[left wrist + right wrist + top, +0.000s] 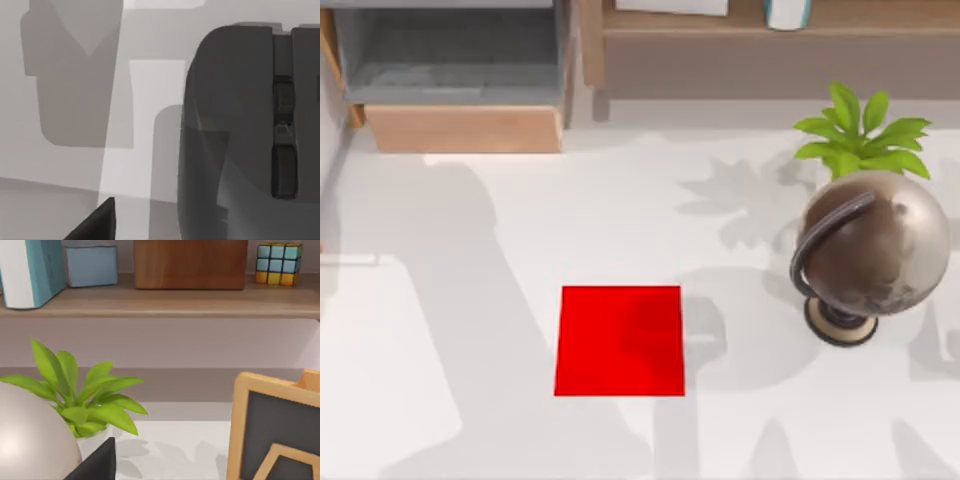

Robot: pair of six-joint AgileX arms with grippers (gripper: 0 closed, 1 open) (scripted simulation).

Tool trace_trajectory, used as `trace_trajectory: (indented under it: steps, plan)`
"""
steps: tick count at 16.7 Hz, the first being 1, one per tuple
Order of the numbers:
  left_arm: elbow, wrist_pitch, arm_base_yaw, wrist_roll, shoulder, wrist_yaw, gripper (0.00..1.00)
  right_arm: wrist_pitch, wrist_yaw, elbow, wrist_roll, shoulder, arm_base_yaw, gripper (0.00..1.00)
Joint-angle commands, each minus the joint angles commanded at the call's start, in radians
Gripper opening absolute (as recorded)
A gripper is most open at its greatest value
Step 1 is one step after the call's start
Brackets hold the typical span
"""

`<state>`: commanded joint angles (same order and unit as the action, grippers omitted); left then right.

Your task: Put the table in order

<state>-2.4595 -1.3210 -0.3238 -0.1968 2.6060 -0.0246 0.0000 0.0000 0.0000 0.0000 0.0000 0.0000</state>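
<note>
The white table point(500, 260) spreads across the top view, with arm shadows falling on it. A red square mat point(620, 340) lies flat near its middle. At the right stands a bronze globe point(865, 255) on a round base, which also shows as a pale curve point(30, 435) in the right wrist view. A dark piece of my left gripper point(95, 225) hangs over the pale table point(150, 125), beside a large dark grey rounded object point(235, 125) with a narrow slot. A dark piece of my right gripper point(97, 465) sits close to the globe.
A green potted plant point(860, 135) stands behind the globe. A light-wood unit with an open grey drawer point(455, 60) is at the back left. The back shelf point(165, 302) carries a book, a blue box, a wooden box and a colour cube point(279, 262). A wood-framed picture point(275, 435) stands nearby.
</note>
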Motion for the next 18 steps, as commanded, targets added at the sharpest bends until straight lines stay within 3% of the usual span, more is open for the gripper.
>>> trace_trajectory:
  steps: [18]
  plan:
    - [0.073,0.075,-0.009,-0.008,-0.003,-0.001,1.0,0.0,0.0,0.0,0.0,0.0,0.0,1.0]
